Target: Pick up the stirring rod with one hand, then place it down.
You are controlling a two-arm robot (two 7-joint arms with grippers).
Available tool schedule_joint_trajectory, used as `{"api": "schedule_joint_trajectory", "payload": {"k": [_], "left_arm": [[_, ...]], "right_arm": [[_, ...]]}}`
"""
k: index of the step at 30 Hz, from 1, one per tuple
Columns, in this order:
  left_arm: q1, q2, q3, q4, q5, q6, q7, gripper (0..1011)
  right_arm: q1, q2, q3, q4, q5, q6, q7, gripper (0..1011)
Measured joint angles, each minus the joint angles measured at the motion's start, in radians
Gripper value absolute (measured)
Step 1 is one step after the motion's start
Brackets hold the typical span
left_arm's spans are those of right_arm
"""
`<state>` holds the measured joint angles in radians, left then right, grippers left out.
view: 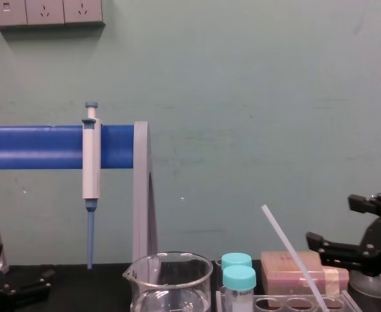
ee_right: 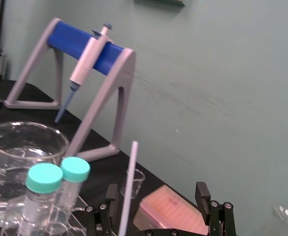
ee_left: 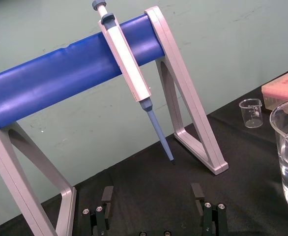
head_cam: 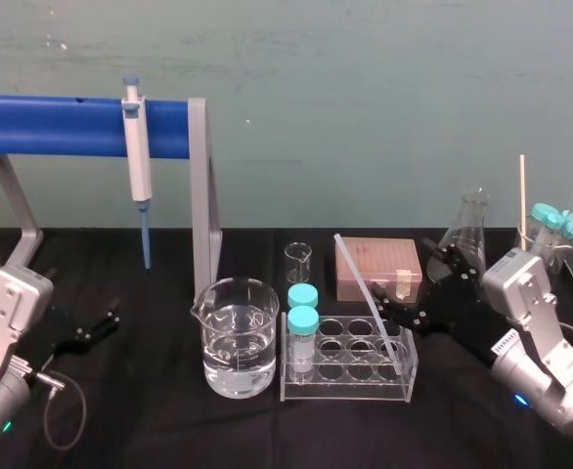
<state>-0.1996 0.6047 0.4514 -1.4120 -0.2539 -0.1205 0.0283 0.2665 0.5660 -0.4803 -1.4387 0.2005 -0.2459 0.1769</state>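
Observation:
The stirring rod (head_cam: 367,296), thin and translucent white, leans with its lower end in a hole of the clear tube rack (head_cam: 404,383) and its upper end tilted back to the left. My right gripper (head_cam: 420,288) is open, just right of the rod at mid height. In the right wrist view the stirring rod (ee_right: 128,189) rises between the gripper's (ee_right: 156,194) spread fingers, close to one finger (ee_right: 110,195); no contact shows. The chest view shows the stirring rod (view: 293,257) left of the right gripper (view: 343,224). My left gripper (head_cam: 91,327) (ee_left: 152,192) rests open and empty at the far left.
A water-filled beaker (head_cam: 238,337) stands left of the rack, which holds two teal-capped vials (head_cam: 302,337). Behind are a small beaker (head_cam: 298,262) and a pink tip box (head_cam: 377,269). A pipette (head_cam: 136,147) hangs on the blue-barred stand (head_cam: 62,127). A flask (head_cam: 467,230) and more vials (head_cam: 550,230) stand at the right.

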Motion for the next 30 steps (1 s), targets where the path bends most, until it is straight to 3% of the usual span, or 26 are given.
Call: {"api": "schedule_joint_trajectory", "payload": {"k": [12, 30], "left_arm": [[0.000, 0.000, 0.000, 0.000, 0.000, 0.000, 0.000, 1000], [0.000, 0.000, 0.000, 0.000, 0.000, 0.000, 0.000, 1000]], "right_arm": [[0.066, -0.051, -0.008, 0.083, 0.020, -0.028, 0.112, 1000], [0.203, -0.147, 0.019, 0.320, 0.145, -0.024, 0.357, 1000]]}}
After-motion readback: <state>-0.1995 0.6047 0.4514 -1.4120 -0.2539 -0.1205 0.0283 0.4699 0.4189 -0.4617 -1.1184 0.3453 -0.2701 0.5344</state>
